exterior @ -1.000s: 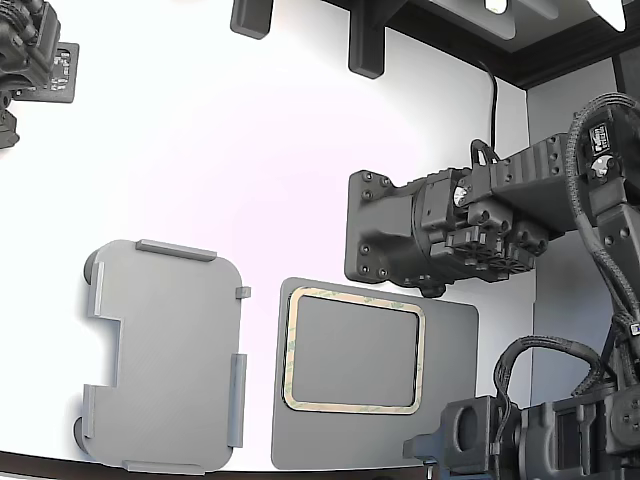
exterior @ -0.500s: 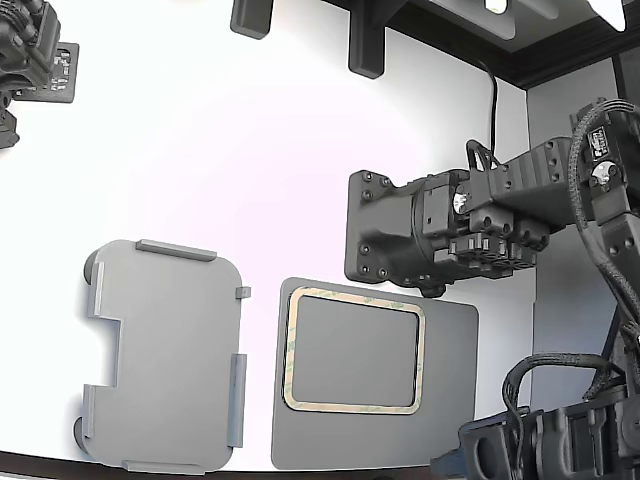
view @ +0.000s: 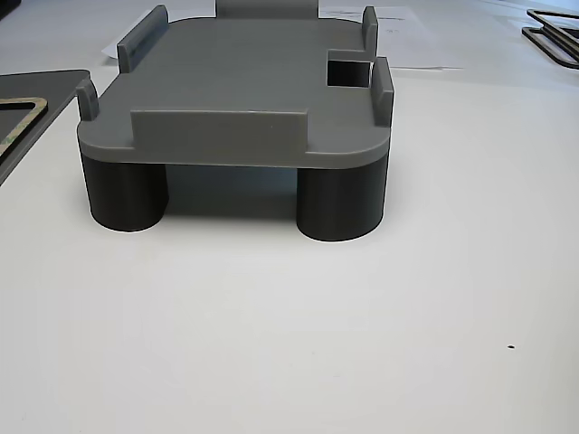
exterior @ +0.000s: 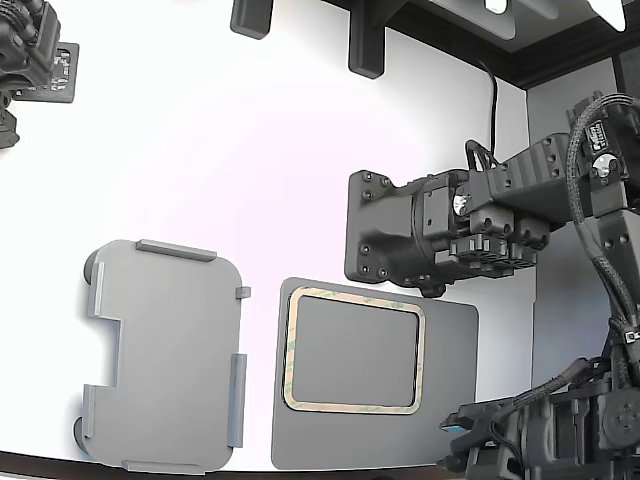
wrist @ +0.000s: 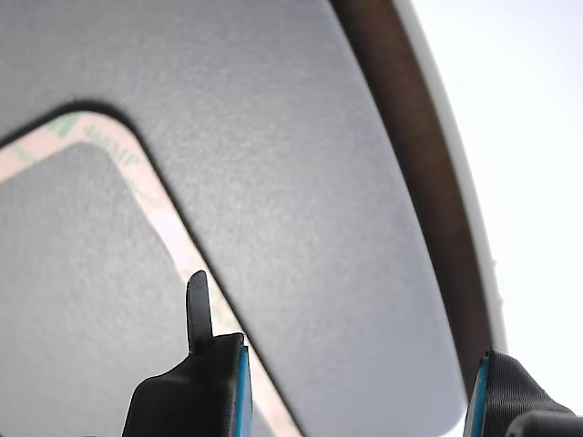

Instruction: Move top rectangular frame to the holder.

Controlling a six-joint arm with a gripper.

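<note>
White tabletop (exterior: 250, 180): grey holder (exterior: 165, 355), empty; beside it, dark mat (exterior: 450, 340) carrying tan frame (exterior: 352, 350). Gripper (wrist: 355, 364) above mat, jaws wide apart, holding nothing.

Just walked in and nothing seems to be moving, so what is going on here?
A robot arm is about to pick up a thin frame. The frame lies flat on a dark grey mat, untouched. In the wrist view the gripper hangs open and empty just above the frame's edge. The light grey holder stands empty at the exterior view's left, beside the mat. Nothing has been moved to it yet.
</note>
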